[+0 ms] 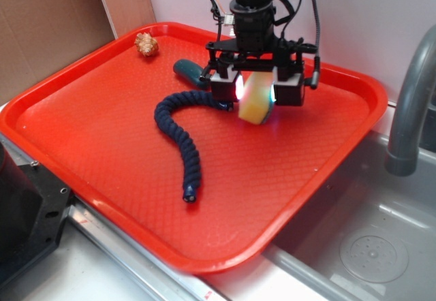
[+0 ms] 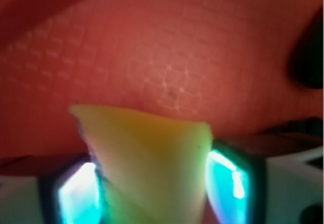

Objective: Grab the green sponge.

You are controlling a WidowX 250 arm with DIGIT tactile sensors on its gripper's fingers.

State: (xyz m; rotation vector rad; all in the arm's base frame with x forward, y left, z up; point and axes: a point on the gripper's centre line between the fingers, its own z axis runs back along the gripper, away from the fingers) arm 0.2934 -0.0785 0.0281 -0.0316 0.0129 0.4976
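Note:
The green sponge (image 1: 256, 99) is a yellow foam block with a thin green layer on its right face. It hangs pinched between the two glowing fingers of my gripper (image 1: 256, 87), with its lower corner at or just above the red tray (image 1: 88, 103). In the wrist view the green sponge (image 2: 152, 158) fills the gap between the lit pads (image 2: 80, 193), squeezed narrower where they press it. My gripper (image 2: 154, 188) is shut on it.
A dark blue braided rope (image 1: 178, 134) curls across the tray just left of the gripper. A dark green oval lump (image 1: 191, 71) lies behind it, and a small tan object (image 1: 146, 43) sits at the tray's far corner. A sink and grey faucet (image 1: 409, 103) stand to the right.

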